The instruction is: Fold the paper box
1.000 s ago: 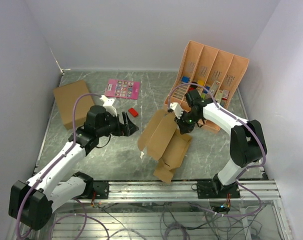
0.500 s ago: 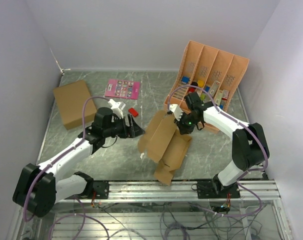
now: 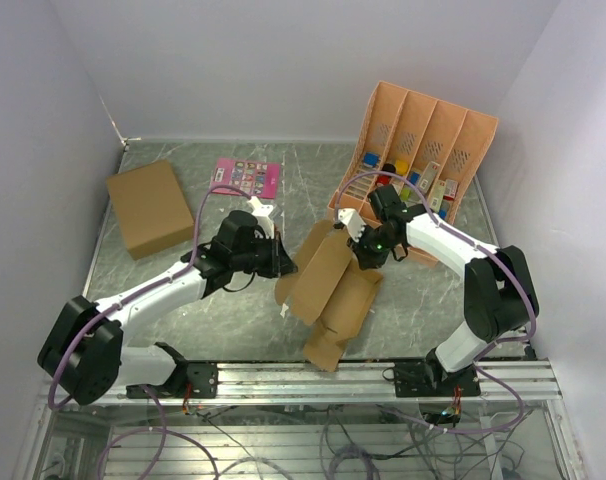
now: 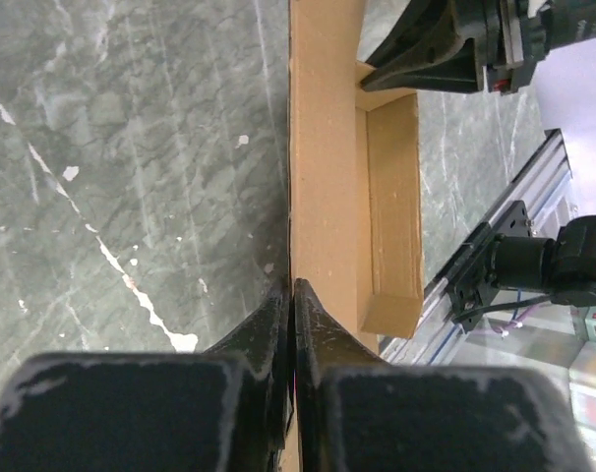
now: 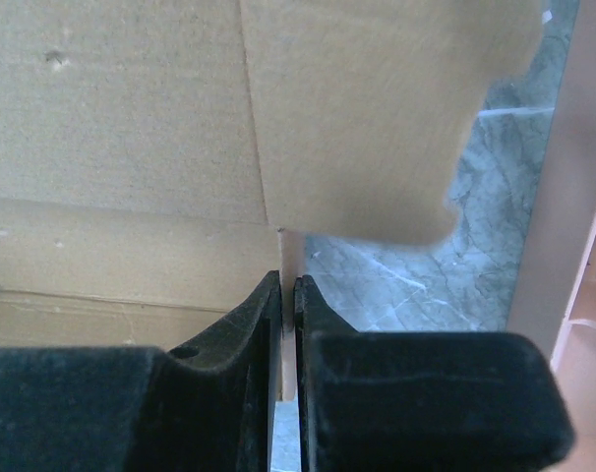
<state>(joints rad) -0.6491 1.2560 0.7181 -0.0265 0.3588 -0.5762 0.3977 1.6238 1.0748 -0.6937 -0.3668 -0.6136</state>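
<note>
The paper box (image 3: 328, 290) is a brown, partly folded cut-out standing half open on the marble table, with panels raised and a flap reaching toward the front rail. My left gripper (image 3: 283, 262) is shut on its left edge; in the left wrist view the fingertips (image 4: 292, 287) pinch the thin cardboard wall (image 4: 327, 147) edge-on. At the box's upper right side, my right gripper (image 3: 361, 250) is shut on a flap. The right wrist view shows the cardboard strip clamped between its fingers (image 5: 288, 285), with the box's panels (image 5: 131, 147) behind.
A larger plain brown box (image 3: 148, 207) lies at the back left. A pink card (image 3: 245, 177) lies behind the left arm. An orange file organiser (image 3: 423, 150) with small items stands at the back right. An aluminium rail (image 3: 383, 375) runs along the near edge.
My left arm has reached right to the box's left edge, and its gripper went from open to shut on the cardboard. The right gripper kept its hold.
</note>
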